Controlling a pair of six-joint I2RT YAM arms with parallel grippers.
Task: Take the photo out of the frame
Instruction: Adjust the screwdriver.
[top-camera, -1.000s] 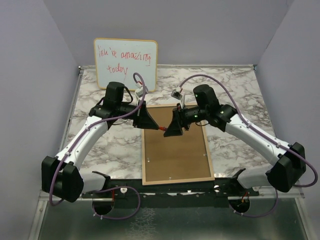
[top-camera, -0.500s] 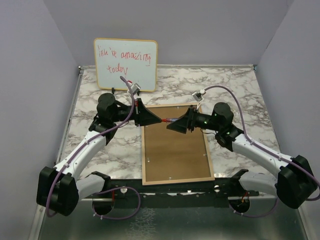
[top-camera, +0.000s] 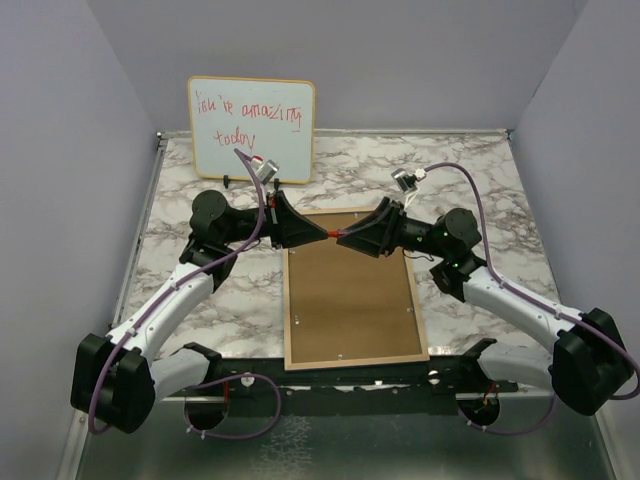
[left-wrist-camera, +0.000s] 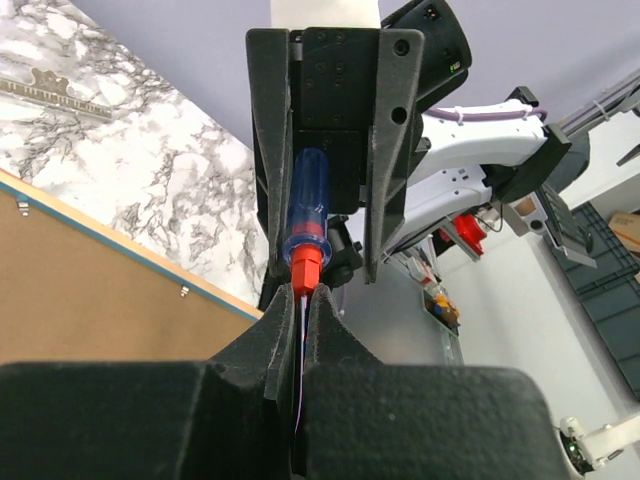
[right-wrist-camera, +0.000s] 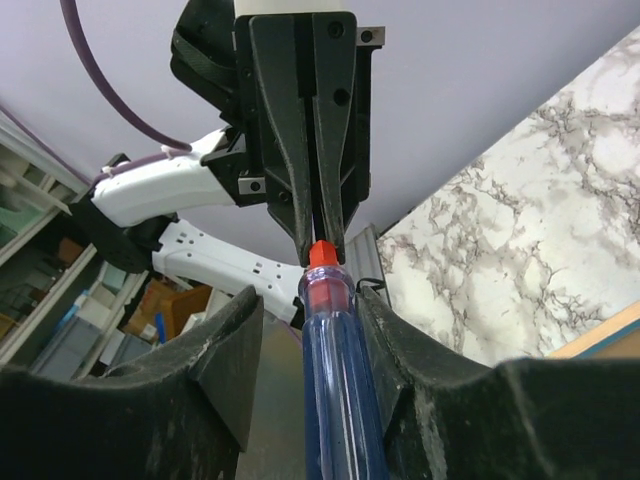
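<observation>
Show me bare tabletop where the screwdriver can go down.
Free: table far right, between whiteboard and wall; also the strip between frame and left arm. Crowded: over the frame's far edge, where both arms hold the screwdriver.

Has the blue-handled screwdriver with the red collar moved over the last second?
Yes. The blue-handled screwdriver has shifted toward the far rim of the brown-backed picture frame, which has stayed put.

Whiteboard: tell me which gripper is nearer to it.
Left. The left gripper hangs close by the lower right corner of the whiteboard. The right gripper faces it from farther right, over the frame. Both have jaws shut on a screwdriver.
</observation>
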